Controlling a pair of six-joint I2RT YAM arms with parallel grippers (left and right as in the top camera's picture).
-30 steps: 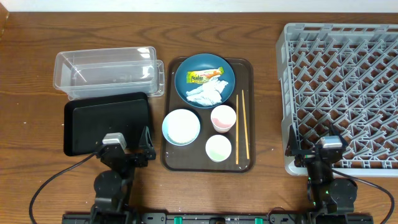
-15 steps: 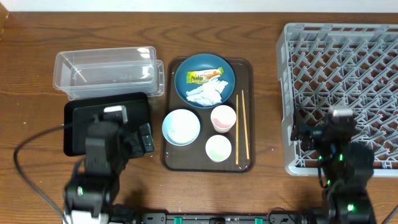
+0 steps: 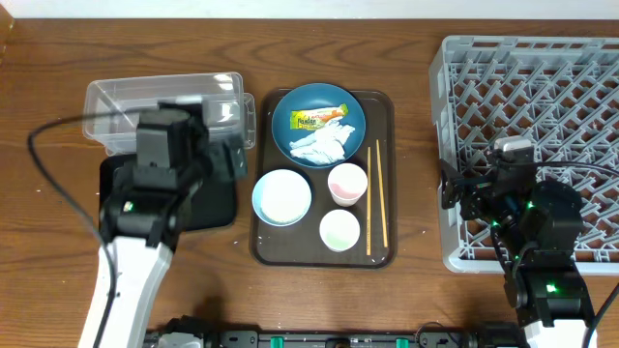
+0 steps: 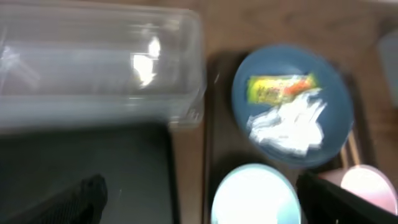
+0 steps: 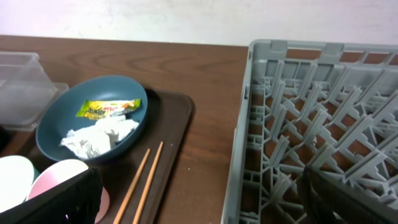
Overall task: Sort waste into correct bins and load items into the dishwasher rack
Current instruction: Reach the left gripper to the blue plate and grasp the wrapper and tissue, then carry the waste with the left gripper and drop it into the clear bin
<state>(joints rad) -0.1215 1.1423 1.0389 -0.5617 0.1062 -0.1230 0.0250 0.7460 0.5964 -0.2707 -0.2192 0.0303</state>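
Note:
The blue plate (image 3: 290, 108) holds the snack wrapper (image 3: 322, 118) and white tissue (image 3: 322, 145). No rice grains show. The light-blue bowl (image 3: 281, 196), pink cup (image 3: 347, 183), pale-green cup (image 3: 339, 230) and chopsticks (image 3: 375, 198) lie on the brown serving tray (image 3: 377, 256). My left gripper (image 3: 230, 157) is open and empty above the black tray (image 3: 208, 198), beside the clear tub (image 3: 116, 106). My right gripper (image 3: 453, 190) is open and empty at the front left corner of the grey rack (image 3: 542, 97). The right wrist view shows the plate (image 5: 62, 112) and chopsticks (image 5: 146, 174).
The tub stands behind the black tray, with the serving tray and then the rack to their right, on the wooden table. Bare wood shows between the serving tray and the rack (image 5: 298, 93). The left wrist view is blurred; the bowl (image 4: 255, 196) lies between its fingers.
Both arms have risen from the table's front edge. The left has swung back over the black tray toward the tub. The right has moved back over the rack's front left corner.

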